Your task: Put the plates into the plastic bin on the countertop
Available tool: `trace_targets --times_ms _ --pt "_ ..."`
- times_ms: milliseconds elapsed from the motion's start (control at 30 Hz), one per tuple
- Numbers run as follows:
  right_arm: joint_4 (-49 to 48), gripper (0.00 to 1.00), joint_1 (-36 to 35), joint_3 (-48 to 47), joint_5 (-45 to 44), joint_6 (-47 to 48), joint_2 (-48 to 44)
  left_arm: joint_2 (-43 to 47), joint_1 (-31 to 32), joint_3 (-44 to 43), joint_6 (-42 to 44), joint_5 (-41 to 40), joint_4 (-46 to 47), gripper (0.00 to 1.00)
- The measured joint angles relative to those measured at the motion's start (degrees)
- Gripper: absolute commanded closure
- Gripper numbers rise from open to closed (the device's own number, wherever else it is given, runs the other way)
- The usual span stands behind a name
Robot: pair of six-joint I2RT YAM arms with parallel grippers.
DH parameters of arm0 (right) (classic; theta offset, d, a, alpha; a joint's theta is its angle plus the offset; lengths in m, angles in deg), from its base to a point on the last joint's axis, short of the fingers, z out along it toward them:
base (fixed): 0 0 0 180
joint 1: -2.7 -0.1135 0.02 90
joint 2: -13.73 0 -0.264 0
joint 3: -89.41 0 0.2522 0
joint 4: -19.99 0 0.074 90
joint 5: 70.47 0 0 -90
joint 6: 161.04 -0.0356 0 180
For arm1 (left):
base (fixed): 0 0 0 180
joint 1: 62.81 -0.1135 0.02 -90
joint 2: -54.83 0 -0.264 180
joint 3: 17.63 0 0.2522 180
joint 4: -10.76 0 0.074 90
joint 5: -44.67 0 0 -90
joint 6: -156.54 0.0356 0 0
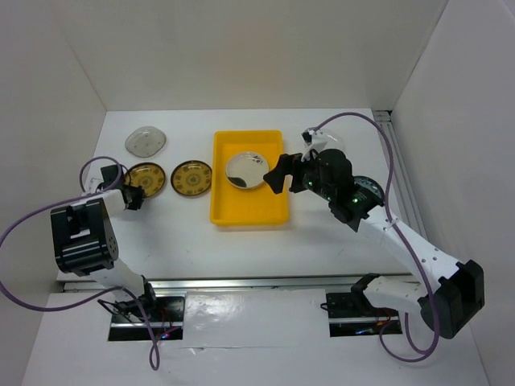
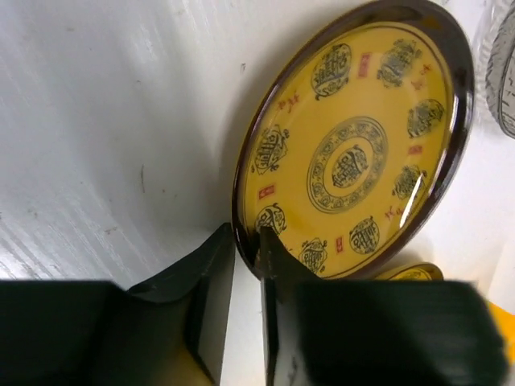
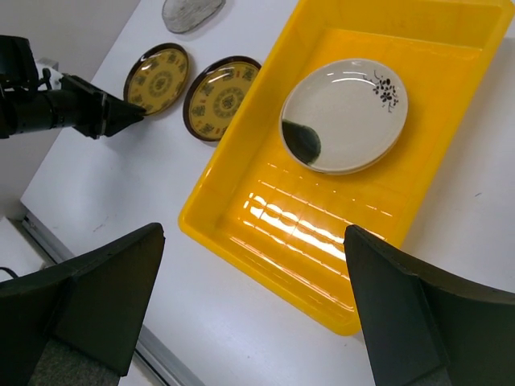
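Note:
The yellow plastic bin (image 1: 249, 205) (image 3: 322, 217) lies mid-countertop with a cream plate (image 1: 246, 170) (image 3: 346, 112) that has a dark patch on its near side. Left of the bin lie two yellow-and-brown plates (image 1: 191, 178) (image 1: 147, 178). Behind them sits a clear glass plate (image 1: 146, 141) (image 3: 191, 12). My left gripper (image 1: 135, 196) (image 2: 245, 233) (image 3: 137, 114) is shut on the near rim of the leftmost patterned plate (image 2: 354, 153), one finger on its face and one outside the rim. My right gripper (image 1: 280, 173) (image 3: 254, 232) hangs wide open above the bin's near right part, holding nothing.
White walls close the countertop at the back and on both sides. A metal rail (image 1: 241, 283) runs along the near edge. A round dark dish (image 1: 368, 188) shows partly under the right arm, with something clear (image 1: 330, 142) behind it.

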Motion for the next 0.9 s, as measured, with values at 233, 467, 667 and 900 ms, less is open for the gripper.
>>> trace_targets --times_ms 233,467,667,900 --pt "0.55 0.00 0.00 -0.02 -1.25 -0.55 -3.02 1.62 -0.87 0.44 -2.27 -0.20 -0.96 1.00" --pt "2.23 0.00 0.46 -0.04 -3.80 -0.59 -4.15 13.86 -1.18 4.81 -1.01 -2.14 -9.42 1.00" --pt "4.26 0.00 0.85 0.00 -7.76 -0.85 -5.03 31.67 2.91 5.55 2.32 -4.72 -14.99 1.00" --pt "7.41 0.00 5.22 4.33 -20.48 -7.34 -5.33 26.99 22.88 -6.23 10.21 -3.30 -11.98 1.00"
